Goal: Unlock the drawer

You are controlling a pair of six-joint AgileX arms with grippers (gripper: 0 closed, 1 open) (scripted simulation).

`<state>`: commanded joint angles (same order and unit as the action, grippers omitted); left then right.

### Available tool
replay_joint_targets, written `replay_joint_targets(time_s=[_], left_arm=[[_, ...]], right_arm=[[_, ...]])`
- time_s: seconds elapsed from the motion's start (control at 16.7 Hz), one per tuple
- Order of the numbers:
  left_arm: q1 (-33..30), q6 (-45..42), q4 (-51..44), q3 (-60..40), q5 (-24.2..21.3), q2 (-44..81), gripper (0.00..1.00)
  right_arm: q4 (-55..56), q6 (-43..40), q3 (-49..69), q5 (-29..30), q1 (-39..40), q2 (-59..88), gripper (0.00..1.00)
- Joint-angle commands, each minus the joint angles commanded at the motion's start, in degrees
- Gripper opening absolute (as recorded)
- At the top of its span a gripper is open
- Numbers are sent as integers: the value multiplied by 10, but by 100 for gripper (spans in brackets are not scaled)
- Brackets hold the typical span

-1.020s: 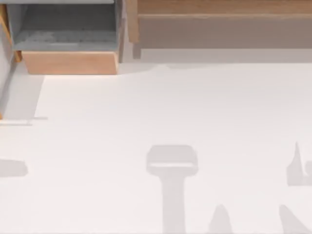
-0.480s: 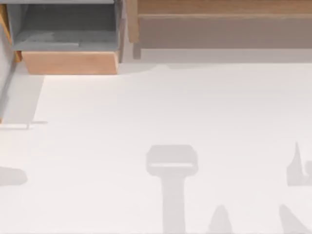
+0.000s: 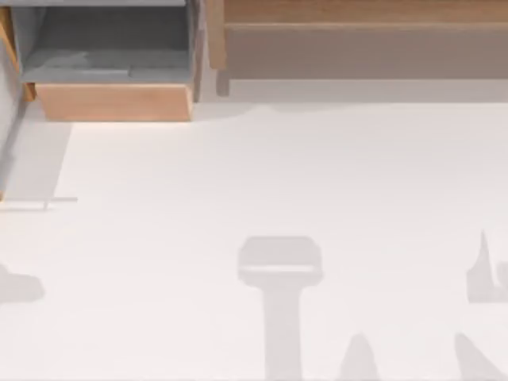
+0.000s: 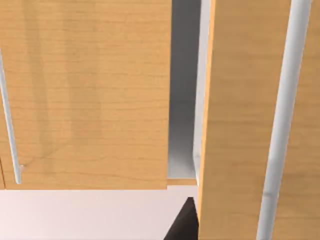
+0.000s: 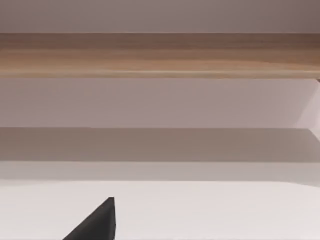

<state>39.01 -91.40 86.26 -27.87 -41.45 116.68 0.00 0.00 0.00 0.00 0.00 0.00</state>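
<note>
The drawer sits at the table's far left corner in the top view. It stands pulled out, with its grey inside open to view behind the plain tan front board. In the left wrist view a dark tip of my left gripper lies close to light wooden panels with a grey gap between them. A dark tip of my right gripper hangs over the white table, facing a long wooden unit.
A wide wooden unit with a grey-brown face runs along the far edge to the drawer's right. Slim metal bars run along the panels in the left wrist view. Arm shadows fall on the white table.
The shadow at the table's left edge has sunk a little. The drawer and the wide unit have not visibly moved.
</note>
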Motion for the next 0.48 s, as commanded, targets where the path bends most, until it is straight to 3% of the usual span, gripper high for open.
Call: replay_joint_targets(time_s=[0.12,0.48], left_arm=[[0,0,0,0,0,0,98],[0,0,0,0,0,0,100]], right_arm=[[0,0,0,0,0,0,100],[0,0,0,0,0,0,100]])
